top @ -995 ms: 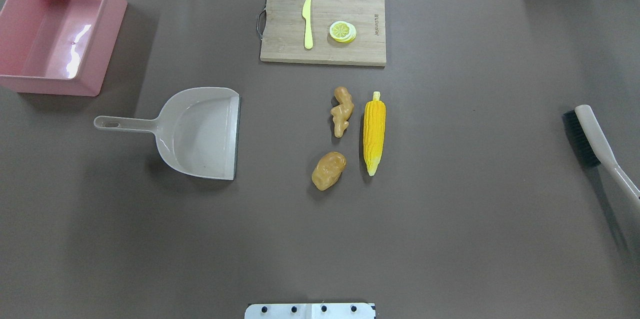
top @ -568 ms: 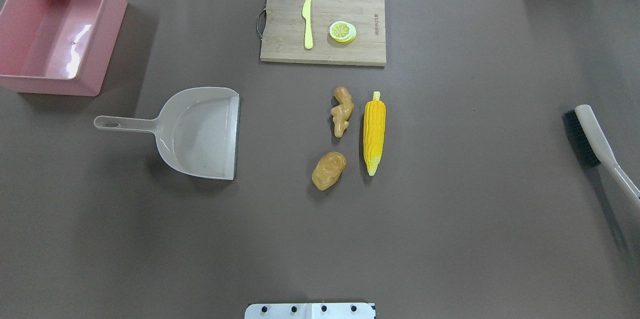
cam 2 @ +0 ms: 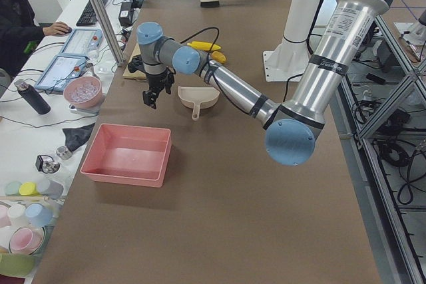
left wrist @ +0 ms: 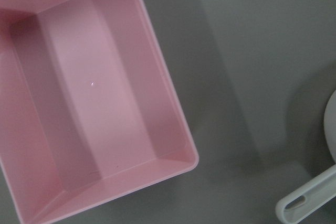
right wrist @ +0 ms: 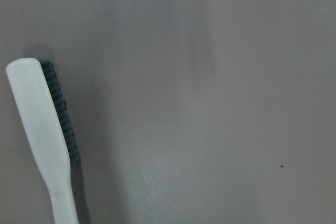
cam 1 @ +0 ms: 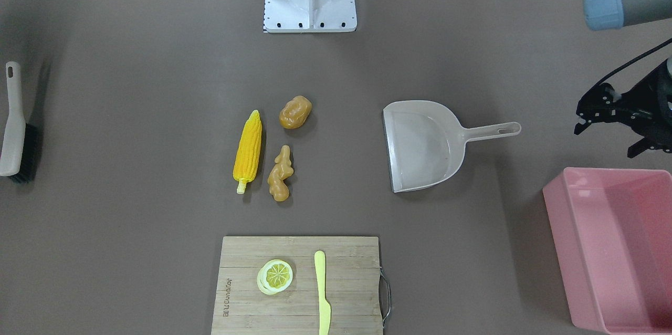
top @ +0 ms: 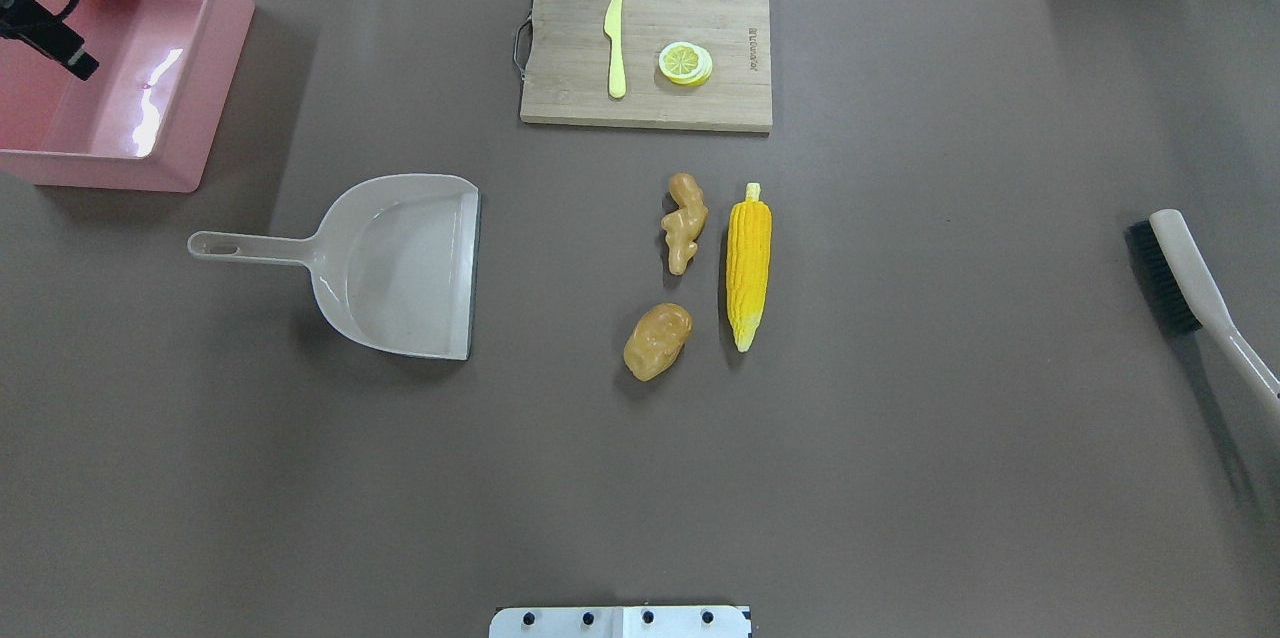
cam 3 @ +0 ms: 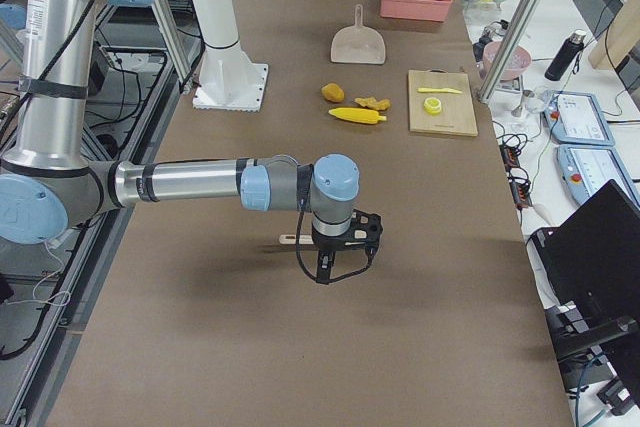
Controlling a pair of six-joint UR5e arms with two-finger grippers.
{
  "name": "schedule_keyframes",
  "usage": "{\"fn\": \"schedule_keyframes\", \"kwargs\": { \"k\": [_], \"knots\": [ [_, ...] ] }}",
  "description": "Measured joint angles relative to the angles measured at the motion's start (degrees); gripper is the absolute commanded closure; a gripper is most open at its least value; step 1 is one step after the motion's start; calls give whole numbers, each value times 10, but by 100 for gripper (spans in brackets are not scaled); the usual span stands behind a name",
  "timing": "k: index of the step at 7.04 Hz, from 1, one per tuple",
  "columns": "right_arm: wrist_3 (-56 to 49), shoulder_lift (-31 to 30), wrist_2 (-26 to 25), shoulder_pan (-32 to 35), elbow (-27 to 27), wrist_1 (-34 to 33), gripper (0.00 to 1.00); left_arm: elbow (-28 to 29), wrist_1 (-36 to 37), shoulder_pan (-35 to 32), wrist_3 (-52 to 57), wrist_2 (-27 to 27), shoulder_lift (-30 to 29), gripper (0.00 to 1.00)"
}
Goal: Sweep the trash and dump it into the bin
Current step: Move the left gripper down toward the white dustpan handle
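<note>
The trash lies mid-table: a yellow corn cob (top: 749, 263), a knobbly ginger-like root (top: 684, 221) to its left and a tan potato-like lump (top: 657, 341) nearer me. The pink bin (top: 225, 68) stands empty at the far left corner. My left gripper (cam 1: 606, 140) hovers open and empty above the table by the bin's near edge, beyond the dustpan handle. My right gripper (cam 3: 345, 269) hangs over the brush (cam 3: 290, 239) at the far right; I cannot tell whether it is open or shut.
A beige dustpan (top: 400, 263) lies left of the trash, mouth toward it, handle toward the bin. The brush (top: 1180, 278) rests near the right table edge. A wooden cutting board (top: 690, 8) at the back holds a pale yellow knife (top: 615, 43) and a lemon slice (top: 685, 63).
My left gripper has come into the overhead view at the top left, over the bin. The trash, dustpan and brush have not moved.
</note>
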Motion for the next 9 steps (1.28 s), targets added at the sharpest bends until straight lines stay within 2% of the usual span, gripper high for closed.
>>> {"fn": "schedule_keyframes", "kwargs": {
  "k": [5, 9],
  "knots": [
    [3, -1, -1, 0, -6, -1, 0, -15, -7, 81, 3, 3, 2, 2],
    [6, -7, 5, 1, -6, 0, 0, -48, -7, 92, 17, -2, 5, 2]
  ]
}}
